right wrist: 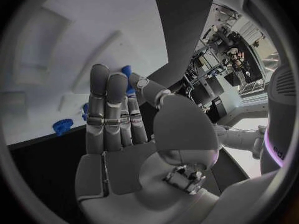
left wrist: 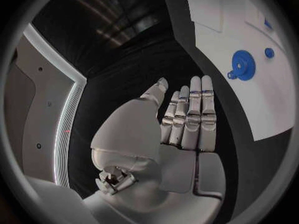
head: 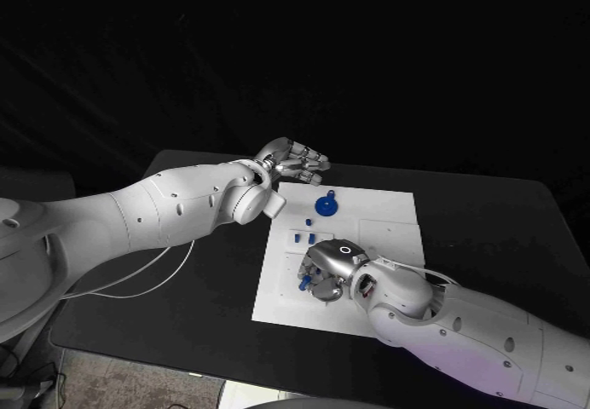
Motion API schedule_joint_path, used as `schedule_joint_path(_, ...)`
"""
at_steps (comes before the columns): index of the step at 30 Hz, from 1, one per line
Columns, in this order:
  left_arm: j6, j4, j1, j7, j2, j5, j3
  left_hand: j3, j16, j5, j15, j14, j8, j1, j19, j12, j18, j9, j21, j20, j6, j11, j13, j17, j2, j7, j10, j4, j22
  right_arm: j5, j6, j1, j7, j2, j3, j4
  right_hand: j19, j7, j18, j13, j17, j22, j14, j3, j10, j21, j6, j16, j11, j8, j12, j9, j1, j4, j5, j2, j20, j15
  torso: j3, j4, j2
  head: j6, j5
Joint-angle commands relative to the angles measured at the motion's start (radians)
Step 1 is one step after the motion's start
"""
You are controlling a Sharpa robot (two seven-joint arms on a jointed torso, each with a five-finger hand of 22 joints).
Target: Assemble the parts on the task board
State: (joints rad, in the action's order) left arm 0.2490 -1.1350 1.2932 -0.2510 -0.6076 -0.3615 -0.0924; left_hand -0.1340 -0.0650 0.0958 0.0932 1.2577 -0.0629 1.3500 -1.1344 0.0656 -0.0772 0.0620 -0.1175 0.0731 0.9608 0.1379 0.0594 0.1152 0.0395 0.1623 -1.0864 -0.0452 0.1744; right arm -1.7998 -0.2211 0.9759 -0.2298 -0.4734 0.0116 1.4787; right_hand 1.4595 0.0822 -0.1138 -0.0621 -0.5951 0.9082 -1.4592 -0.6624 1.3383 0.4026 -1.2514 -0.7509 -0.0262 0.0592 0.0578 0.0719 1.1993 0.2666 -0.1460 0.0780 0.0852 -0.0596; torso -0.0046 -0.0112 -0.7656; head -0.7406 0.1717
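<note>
The right hand [head: 325, 271] rests low over the near part of the white task board [head: 387, 226], pinching a small blue part [right wrist: 126, 73] with curled fingers. Farther back lies a blue gear [head: 326, 205]. At the far left corner, the left hand [head: 295, 160] hovers, fingers straight, holding nothing.

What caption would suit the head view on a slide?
Right hand works over small blue parts on the white board; left hand hovers open beyond the blue gear.
</note>
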Motion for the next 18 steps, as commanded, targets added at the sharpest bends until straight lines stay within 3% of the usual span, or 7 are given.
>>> schedule_joint_path(1,-0.014,-0.001,0.0,-0.003,0.002,0.003,0.001,0.006,-0.004,-0.007,-0.003,-0.003,-0.004,-0.001,0.008,-0.004,0.0,0.001,-0.007,0.0,-0.006,-0.002,0.0,0.0,0.011,0.0,0.007,0.003,-0.001,-0.036,0.037,-0.001,-0.012,0.008,0.004,0.005,0.001,-0.003,-0.009,0.0,0.0,0.001,0.001,-0.005,0.009,-0.006,-0.01,-0.004,0.001,0.005,0.003,0.001,-0.004,-0.003,0.006,-0.009,0.003,-0.007,-0.0004,0.0004,0.0,0.0,-0.002)
schedule_joint_path(8,-0.017,-0.001,0.0,0.0,0.002,0.003,0.001,0.006,-0.004,-0.007,-0.003,-0.003,-0.004,-0.001,0.008,-0.004,0.0,0.001,-0.007,0.0,-0.006,-0.002,0.0,0.0,0.011,0.0,0.007,0.003,-0.001,-0.081,0.084,0.0,-0.035,0.02,0.014,0.012,-0.002,-0.003,-0.006,0.0,0.0,0.006,0.003,-0.008,0.009,-0.008,-0.011,-0.004,0.0,0.005,0.003,0.001,-0.004,0.0,0.01,-0.008,0.003,-0.007,-0.0008,-0.0012,0.001,-0.001,-0.003)
schedule_joint_path(18,-0.022,-0.001,0.0,0.004,0.002,0.003,0.001,0.007,-0.004,-0.008,-0.002,-0.004,-0.004,0.0,0.008,-0.004,0.0,0.001,-0.007,0.001,-0.007,-0.002,0.0,0.0,0.011,0.0,0.009,0.003,-0.002,-0.093,0.101,0.001,-0.043,0.032,0.022,0.016,-0.005,-0.002,-0.005,0.0,0.001,0.01,0.006,-0.007,0.006,-0.011,-0.009,-0.002,0.0,0.004,0.003,0.001,-0.008,-0.001,0.008,-0.005,0.003,-0.007,-0.0009,0.0012,0.0,-0.002,-0.005)
